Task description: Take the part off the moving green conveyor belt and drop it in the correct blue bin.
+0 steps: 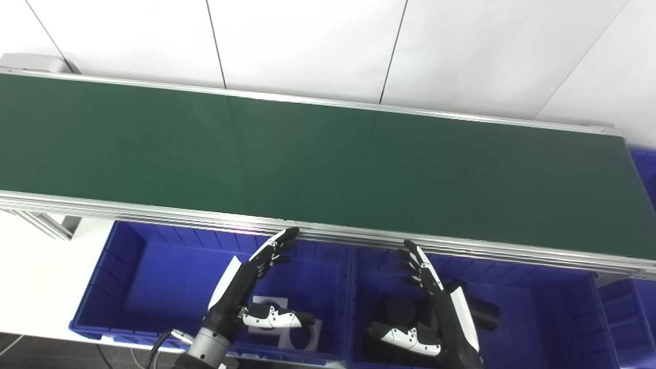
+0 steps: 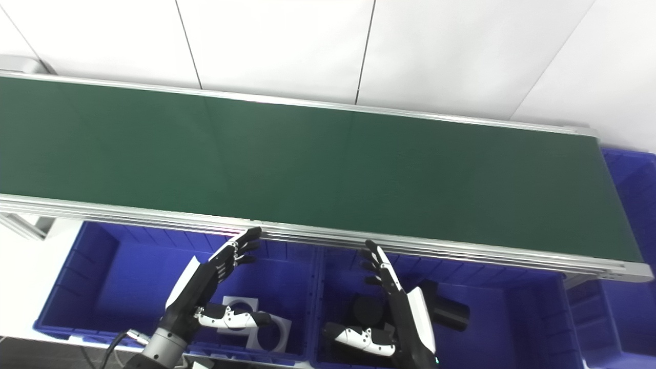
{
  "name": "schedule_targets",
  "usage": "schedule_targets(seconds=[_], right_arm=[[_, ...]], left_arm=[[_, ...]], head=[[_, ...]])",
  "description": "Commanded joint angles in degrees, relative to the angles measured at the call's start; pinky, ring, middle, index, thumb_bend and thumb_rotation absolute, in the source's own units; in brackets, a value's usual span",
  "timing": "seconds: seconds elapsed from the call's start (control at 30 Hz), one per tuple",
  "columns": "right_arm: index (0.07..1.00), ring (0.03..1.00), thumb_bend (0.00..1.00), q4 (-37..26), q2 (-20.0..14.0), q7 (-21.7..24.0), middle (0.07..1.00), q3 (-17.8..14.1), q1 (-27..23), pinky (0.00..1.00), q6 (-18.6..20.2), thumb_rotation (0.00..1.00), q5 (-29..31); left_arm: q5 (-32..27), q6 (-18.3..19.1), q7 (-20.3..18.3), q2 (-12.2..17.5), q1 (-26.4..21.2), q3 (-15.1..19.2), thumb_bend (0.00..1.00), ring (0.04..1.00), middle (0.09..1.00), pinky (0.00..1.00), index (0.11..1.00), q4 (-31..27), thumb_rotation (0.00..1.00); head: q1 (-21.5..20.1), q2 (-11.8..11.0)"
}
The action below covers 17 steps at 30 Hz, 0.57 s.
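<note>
White wall panels back a matte green conveyor belt with aluminium rails; no part shows on it. Lower frame, left hand and right hand hover spread, empty, over ribbed blue bins.

Right eye view: flat white ring plates lie in the left bin, black cylinders in the middle bin.

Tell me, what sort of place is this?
Probably a parts-sorting station in a lab or workshop: a long green conveyor belt on an aluminium frame, blue bins beneath holding parts, and plain white wall panels.
</note>
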Motion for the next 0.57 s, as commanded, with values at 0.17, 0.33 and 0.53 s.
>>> schedule_targets(seconds=[0.17, 0.33, 0.53], right_arm=[[0.944, 0.822, 0.93, -1.3, 0.7, -1.4, 0.868, -0.9, 0.5, 0.74, -1.9, 0.48, 0.5], [0.943, 0.818, 0.92, -1.1, 0.6, -1.5, 0.865, -1.3, 0.9, 0.73, -2.5, 0.49, 0.8], [0.943, 0.842, 0.92, -0.8, 0.4, -2.2, 0.868, -2.3, 1.4, 0.76, -3.0, 0.52, 0.8]], left_arm=[[-0.8, -4.1, 1.1, -1.2, 0.8, 0.1, 0.86, 0.914, 0.928, 0.86, 0.911, -0.6, 0.18], [-0.5, -4.4, 1.9, -2.0, 1.6, 0.2, 0.84, 0.918, 0.928, 0.87, 0.915, -0.9, 0.14], [0.4, -4.0, 2.4, -3.1, 2.1, 0.1, 0.83, 0.917, 0.937, 0.86, 0.917, -1.3, 0.11]], head=[[0.6, 0.0], [1.6, -0.1], [2.5, -0.1]])
